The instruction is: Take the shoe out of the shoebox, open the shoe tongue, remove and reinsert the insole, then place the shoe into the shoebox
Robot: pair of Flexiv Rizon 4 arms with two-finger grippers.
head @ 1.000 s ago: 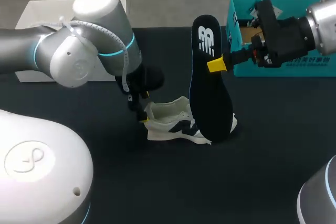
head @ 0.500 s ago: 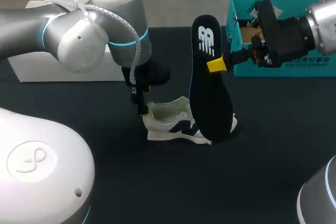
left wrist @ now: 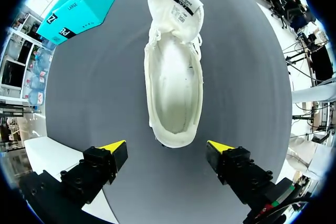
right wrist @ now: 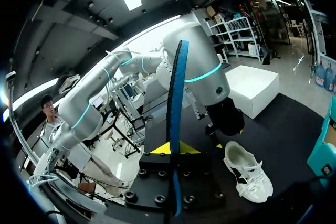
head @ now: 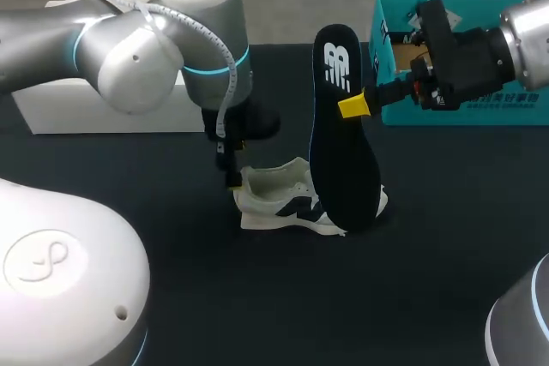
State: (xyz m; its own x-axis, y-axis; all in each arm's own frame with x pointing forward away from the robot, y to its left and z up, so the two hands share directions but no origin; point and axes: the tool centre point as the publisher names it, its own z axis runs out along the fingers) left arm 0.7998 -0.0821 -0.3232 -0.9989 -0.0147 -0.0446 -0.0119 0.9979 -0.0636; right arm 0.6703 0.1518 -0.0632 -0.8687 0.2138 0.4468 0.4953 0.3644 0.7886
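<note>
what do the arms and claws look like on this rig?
Silver-grey left arm: rounded white cap, cyan light rings, white cable zip-tied along it. Silver-grey right arm. Black left claw and right claw: blocky fingers, yellow wedge tips.

Matt black cloth-like surface [head: 257, 297], soft white fabric shoe [head: 279, 199] with smooth pale lining, matt black foam insole [head: 343, 160], teal cardboard shoebox [head: 515, 113] with a slight sheen, glossy silver-and-white left arm [head: 129, 57], matt black plastic right pincer [head: 354, 107] with smooth yellow tips
</note>
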